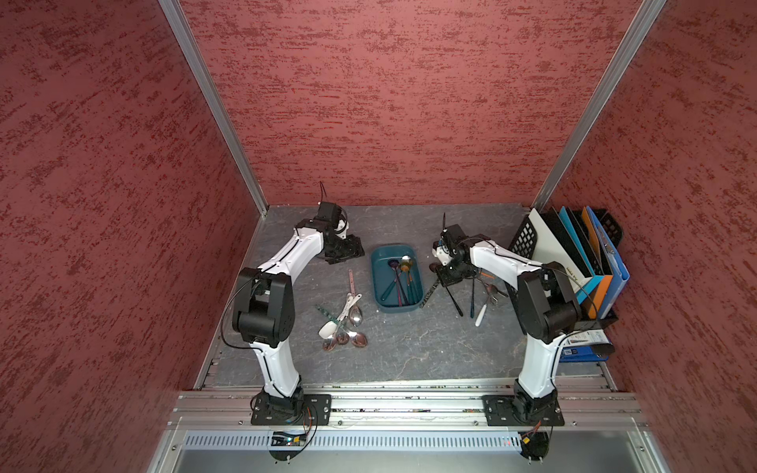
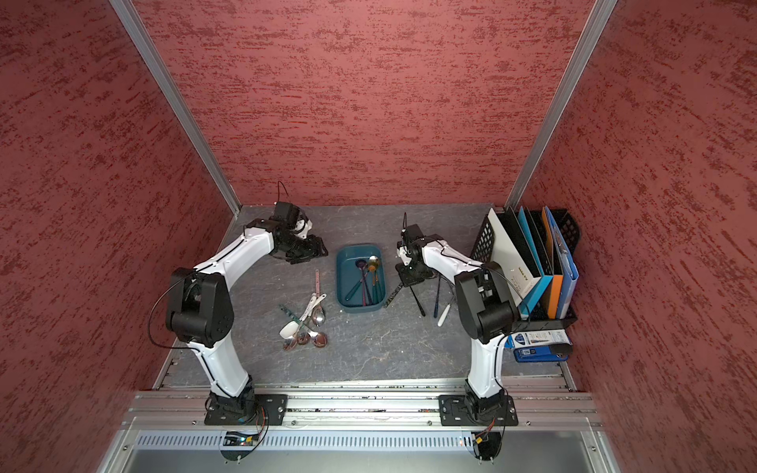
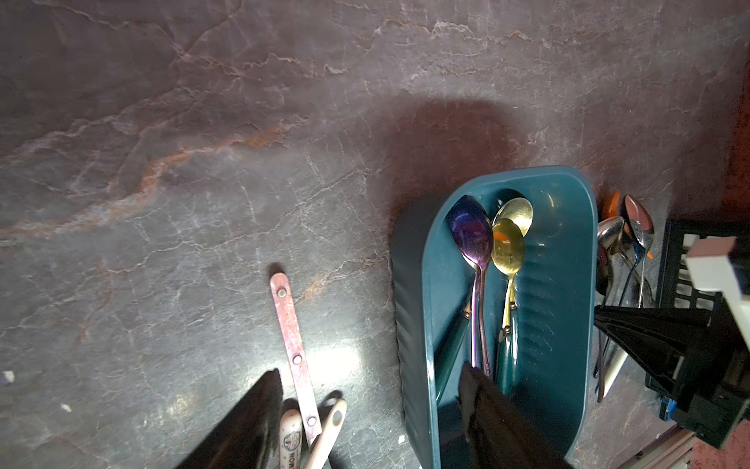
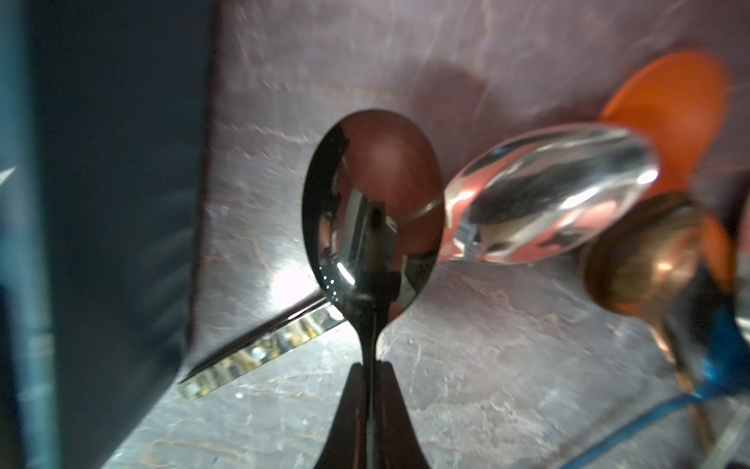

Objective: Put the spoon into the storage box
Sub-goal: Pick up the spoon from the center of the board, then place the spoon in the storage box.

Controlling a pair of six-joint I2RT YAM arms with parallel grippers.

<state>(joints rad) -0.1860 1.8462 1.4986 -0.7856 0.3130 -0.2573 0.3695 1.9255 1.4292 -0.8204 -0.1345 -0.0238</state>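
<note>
Pinching neck of dark spoon [image 4: 371, 211] in right gripper [image 4: 371, 365], wrist low just beside storage box [image 1: 379, 262]; across the box, holding left gripper [image 3: 370, 368] spread, elbow raised.

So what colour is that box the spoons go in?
The storage box is dark teal, clearest in the left wrist view.

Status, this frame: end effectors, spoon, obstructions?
Right end effector shut on spoon neck. Left end effector open. Spoon beside storage box, not in. Patterned handle lies between.
</note>
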